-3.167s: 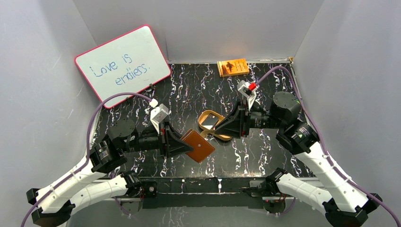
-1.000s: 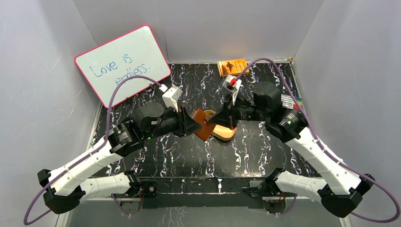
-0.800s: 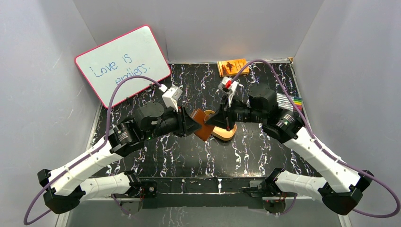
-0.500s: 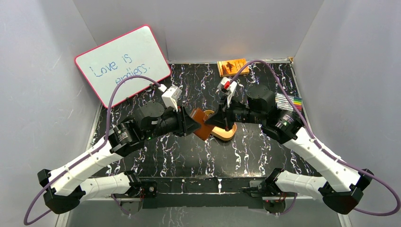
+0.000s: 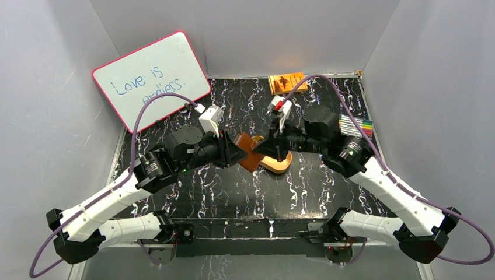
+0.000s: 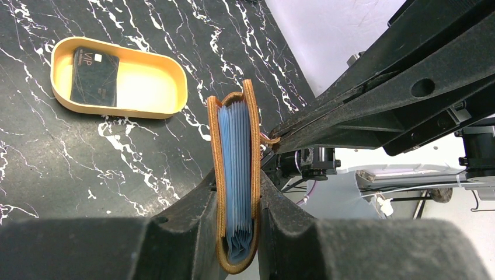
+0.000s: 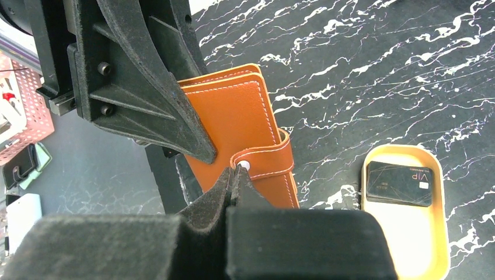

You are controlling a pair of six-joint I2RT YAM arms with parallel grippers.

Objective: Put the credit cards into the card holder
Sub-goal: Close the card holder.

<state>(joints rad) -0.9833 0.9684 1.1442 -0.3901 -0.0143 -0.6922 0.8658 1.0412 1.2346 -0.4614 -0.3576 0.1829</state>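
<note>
Item 1. Left gripper (image 6: 236, 217): fingers (image 6: 192, 216) clamped on both covers of the card holder (image 6: 236, 175), gripping it at one end. The holder stands on edge and is lifted off the tabletop (image 5: 233, 105). Its brown leather covers are nearly closed over a sheaf of pale blue inner leaves (seen edge-on in the left wrist view).

Item 2. Right gripper (image 7: 233, 175): fingers pressed together on the free end of the snap strap (image 7: 265, 160), which wraps round the holder's open edge. Its metal stud (image 7: 246, 165) shows just beside the fingertips.

Item 3. Both grippers meet at the card holder (image 5: 248, 150) near the middle of the tabletop: left gripper (image 5: 236, 154) on one side, right gripper (image 5: 265, 149) on the other.

Item 4. Tray (image 6: 169, 76), tan, oval, flat on the tabletop just beside and below the holder.

Item 5. Credit card (image 7: 400, 184), dark, marked "VIP", lying at one end of the tray (image 7: 443, 233). There may be a second card beneath it; the edge is too thin to be sure.

Item 6. Surroundings: whiteboard (image 5: 150, 79) with blue handwriting, leaning at the far left. Orange book (image 5: 287, 82) at the far edge. Coloured pens (image 5: 356, 124) at the right, partly behind the right arm.
</note>
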